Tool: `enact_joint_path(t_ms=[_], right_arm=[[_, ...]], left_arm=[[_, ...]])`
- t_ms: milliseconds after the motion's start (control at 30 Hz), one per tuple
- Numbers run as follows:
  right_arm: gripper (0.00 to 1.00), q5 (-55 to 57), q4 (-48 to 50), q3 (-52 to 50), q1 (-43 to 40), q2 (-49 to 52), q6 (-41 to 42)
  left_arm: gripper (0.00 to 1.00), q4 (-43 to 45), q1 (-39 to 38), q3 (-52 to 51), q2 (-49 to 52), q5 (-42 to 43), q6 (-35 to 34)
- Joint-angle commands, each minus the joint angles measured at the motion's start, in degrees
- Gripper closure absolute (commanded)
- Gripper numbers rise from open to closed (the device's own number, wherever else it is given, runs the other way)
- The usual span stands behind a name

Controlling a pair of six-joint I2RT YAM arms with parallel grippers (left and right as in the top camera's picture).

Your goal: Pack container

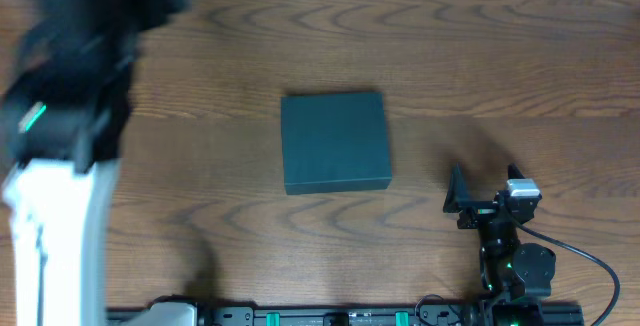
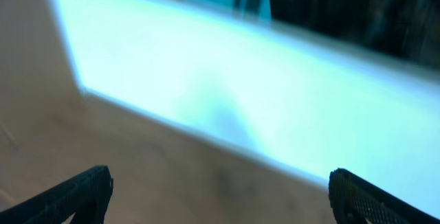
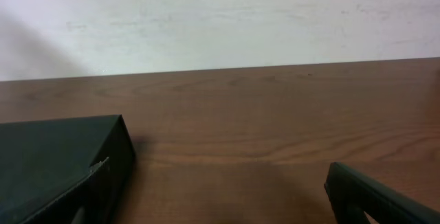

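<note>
Sitting shut in the middle of the table (image 1: 450,46), the square container (image 1: 335,143), contents hidden, lies ahead and left of the nearer right gripper (image 1: 489,198), whose fingers (image 3: 378,196) stand spread and empty, while the left gripper (image 2: 220,200), likewise spread and holding nothing, hangs blurred well apart at the far left.

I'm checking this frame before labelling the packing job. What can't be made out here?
- Inside of the container: overhead, the shut lid hides it.
- Left gripper: overhead shows only the blurred left arm, cut off by the frame's edges.
- Pale surface: left wrist view, too blurred to identify.
- Container's far sides: right wrist view, cut off by the left and bottom edges.
</note>
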Motion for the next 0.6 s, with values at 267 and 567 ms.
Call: enact_joint_path(t_ms=[267, 567], right_arm=[[0.01, -0.2, -0.2, -0.1, -0.8, -0.5, -0.3], [0.01, -0.2, -0.2, -0.1, -0.8, -0.5, -0.3]], left_arm=[[0.01, 1.0, 7.2, -6.2, -19.7, -2.7, 0.4], [0.01, 14.8, 7.9, -36.1, -36.4, -2.5, -7.8]])
